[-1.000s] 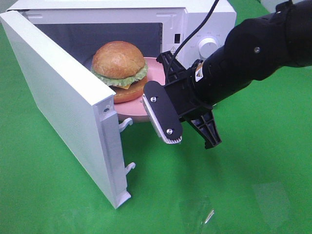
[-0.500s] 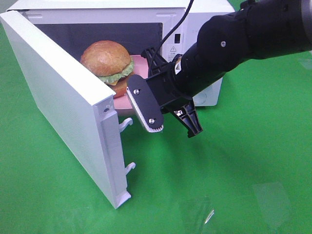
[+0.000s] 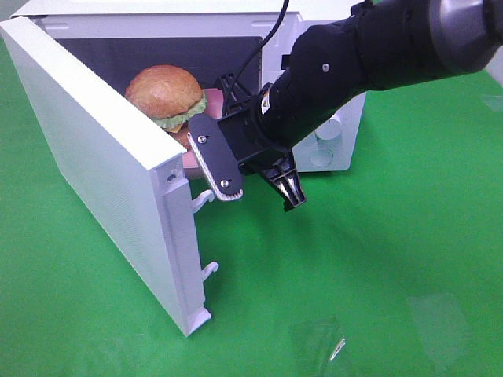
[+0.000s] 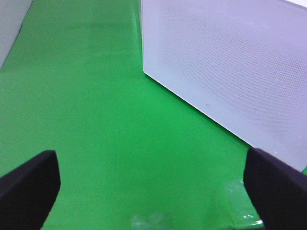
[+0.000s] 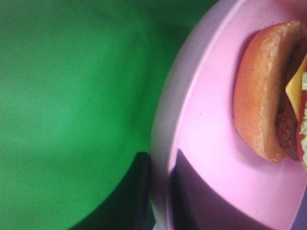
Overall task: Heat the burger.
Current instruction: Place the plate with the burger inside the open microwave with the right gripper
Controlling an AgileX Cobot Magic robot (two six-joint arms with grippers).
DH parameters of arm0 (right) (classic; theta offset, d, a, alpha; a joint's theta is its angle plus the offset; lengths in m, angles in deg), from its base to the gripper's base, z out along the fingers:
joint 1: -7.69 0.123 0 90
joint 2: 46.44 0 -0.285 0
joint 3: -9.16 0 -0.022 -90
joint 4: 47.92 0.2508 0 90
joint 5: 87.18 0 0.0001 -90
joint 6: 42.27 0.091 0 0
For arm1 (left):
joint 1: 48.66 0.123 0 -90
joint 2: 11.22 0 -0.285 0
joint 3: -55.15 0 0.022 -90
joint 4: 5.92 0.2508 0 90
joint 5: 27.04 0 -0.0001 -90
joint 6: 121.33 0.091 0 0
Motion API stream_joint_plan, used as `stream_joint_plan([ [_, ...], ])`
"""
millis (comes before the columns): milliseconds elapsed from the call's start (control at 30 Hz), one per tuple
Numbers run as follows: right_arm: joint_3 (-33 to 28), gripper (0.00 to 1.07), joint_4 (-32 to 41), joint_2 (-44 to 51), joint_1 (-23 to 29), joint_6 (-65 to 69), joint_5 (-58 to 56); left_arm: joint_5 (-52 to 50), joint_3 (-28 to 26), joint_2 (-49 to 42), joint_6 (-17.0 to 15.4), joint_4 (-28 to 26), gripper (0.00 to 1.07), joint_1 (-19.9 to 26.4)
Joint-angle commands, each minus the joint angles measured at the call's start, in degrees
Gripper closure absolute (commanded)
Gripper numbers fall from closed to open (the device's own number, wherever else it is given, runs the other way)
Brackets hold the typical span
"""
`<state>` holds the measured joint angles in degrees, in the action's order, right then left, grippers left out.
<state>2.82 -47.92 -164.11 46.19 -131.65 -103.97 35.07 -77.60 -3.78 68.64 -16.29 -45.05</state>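
Right gripper (image 5: 160, 189): jaws drawn narrow, pinching the rim of pink plate (image 5: 206, 120), one dark finger outside the rim, one inside. Burger (image 3: 163, 93) on that plate, lower bun near the pinched edge. In exterior view, upper left of frame, at the mouth of microwave (image 3: 342, 141), partly hidden by open door (image 3: 102, 157). Black arm (image 3: 354, 63) reaching in from upper right. Left gripper (image 4: 153, 191): jaws spread wide, nothing between them, above green cloth (image 4: 86, 105), near the door's outer face.
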Motion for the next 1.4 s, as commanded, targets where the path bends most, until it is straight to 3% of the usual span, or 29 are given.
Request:
stream_joint_plan([
  [33,2.81,1.0,-1.78,-0.69,-0.29,2.92,2.86,-0.57,0.17,-0.86,-0.11,-0.57,0.09,-0.11],
  [333,6.93,1.0,-3.15,-4.07,-0.29,6.07,2.29,-0.57,0.17,-0.86,-0.11,-0.57,0.09,-0.11],
  [967,20.63,0.99,-15.18,-13.52,-0.29,26.36,-1.26,-0.57,0.17,-0.86,-0.11,-0.52,0.09,-0.11],
  [1400,27.1,0.97,-19.08,-18.91,-0.29,31.28,-2.18,-0.57,0.17,-0.86,-0.11,-0.11,0.09,-0.11],
])
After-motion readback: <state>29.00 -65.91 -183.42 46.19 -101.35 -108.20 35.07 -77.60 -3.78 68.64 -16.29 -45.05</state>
